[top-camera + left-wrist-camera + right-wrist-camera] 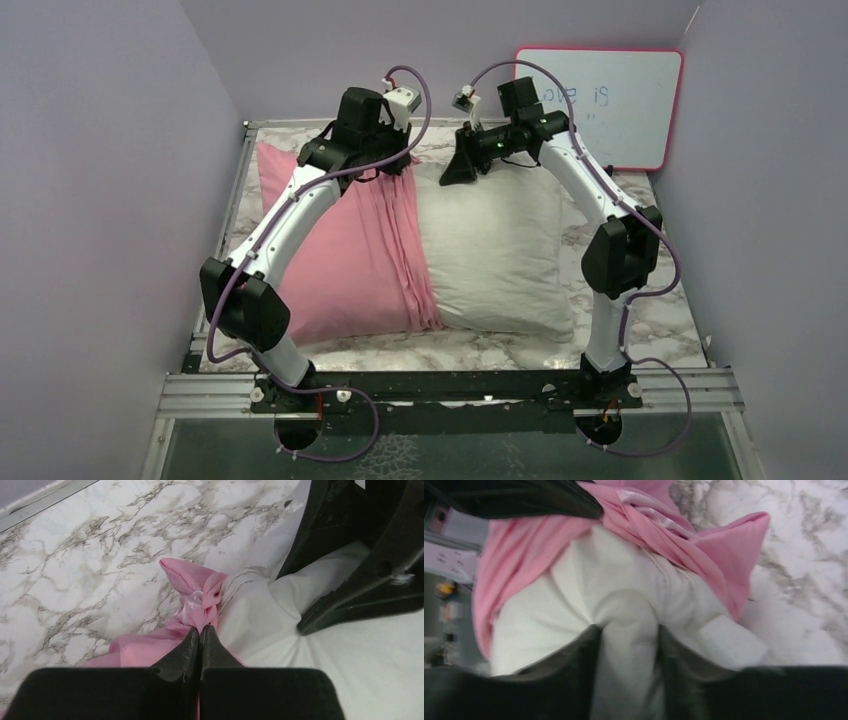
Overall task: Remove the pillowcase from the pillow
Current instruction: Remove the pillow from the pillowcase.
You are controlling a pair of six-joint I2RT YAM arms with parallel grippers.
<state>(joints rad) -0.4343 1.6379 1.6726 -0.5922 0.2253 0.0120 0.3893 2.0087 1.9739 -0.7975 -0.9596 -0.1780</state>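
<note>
the pillow point(495, 250) is held up at its far edge above the marble table point(640, 330), its long axis running left to right across the middle of the top view. the pillowcase point(350, 260) covers its left half, the bunched edge at mid-frame facing right. the left gripper point(200, 630) is clenched on a pink twist of pillowcase at upper centre. just beside it, the right gripper point(628, 630) pinches a ridge of bare pillow.

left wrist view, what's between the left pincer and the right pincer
Only puckered white pillow, shown in the left wrist view; the left pincer pinches the pillowcase, the right pincer squeezes the pillow.
</note>
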